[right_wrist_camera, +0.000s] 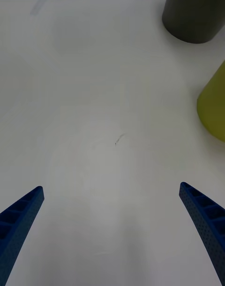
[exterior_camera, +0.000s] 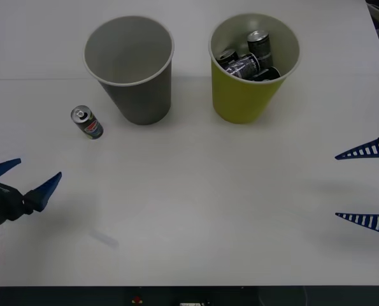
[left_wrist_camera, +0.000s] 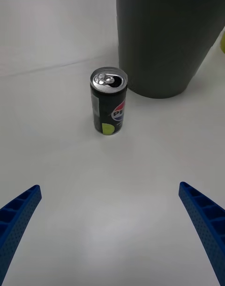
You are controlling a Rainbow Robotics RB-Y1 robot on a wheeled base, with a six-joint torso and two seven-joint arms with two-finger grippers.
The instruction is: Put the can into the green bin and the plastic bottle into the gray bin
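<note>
Your left end effector (exterior_camera: 28, 182) gapes apart short of the upright can (exterior_camera: 86, 122) beside the gray bin (exterior_camera: 132, 95), right end effector (exterior_camera: 366, 185) also spread, idle

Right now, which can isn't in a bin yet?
The can standing alone on the table, left of the gray bin. The other cans lie inside the green bin.

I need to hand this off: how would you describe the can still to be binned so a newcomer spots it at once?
Start at the gray bin, the left of the two big bins on the white table. The can stands upright on the table, left of that bin's base, ahead of the open left gripper. Unlike the dark cans piled in the green bin, it stands alone outside.
</note>
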